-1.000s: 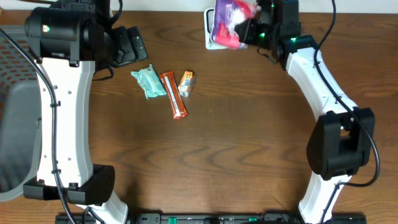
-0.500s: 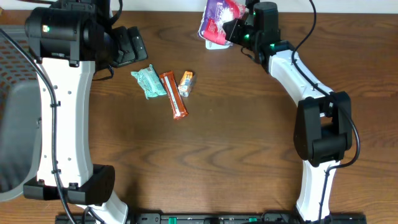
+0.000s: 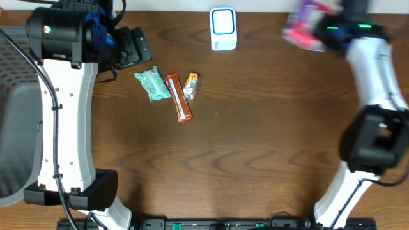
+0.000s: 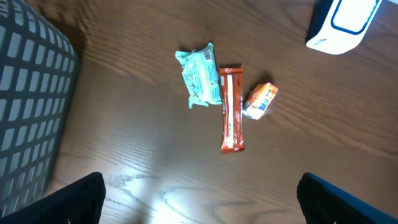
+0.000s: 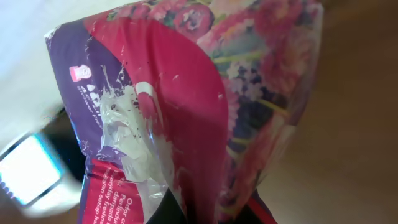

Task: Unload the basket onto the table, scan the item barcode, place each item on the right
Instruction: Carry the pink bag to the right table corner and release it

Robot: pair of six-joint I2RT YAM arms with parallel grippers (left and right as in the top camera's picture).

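Note:
The item is a pink and purple flowered packet (image 5: 186,106), and my right gripper (image 5: 208,208) is shut on its lower edge. From overhead, packet (image 3: 303,32) and right gripper (image 3: 324,33) are a blur at the back right, off to the right of the white scanner (image 3: 223,29), whose blue-rimmed face is uncovered. The scanner also shows as a blurred white shape (image 5: 28,171) in the right wrist view. No barcode is readable on the packet. My left gripper (image 4: 205,211) is open above bare wood, its dark fingertips (image 4: 74,199) far apart, and stands at the back left (image 3: 131,46) in the overhead view.
A green packet (image 3: 152,84), an orange-red bar (image 3: 179,98) and a small orange packet (image 3: 192,85) lie together left of centre. A grey mesh basket (image 4: 28,106) is at the left edge. The scanner's corner (image 4: 342,25) shows in the left wrist view.
My right arm has swung to the right with the packet, away from above the scanner, leaving the scanner's face uncovered. The left arm has not moved.

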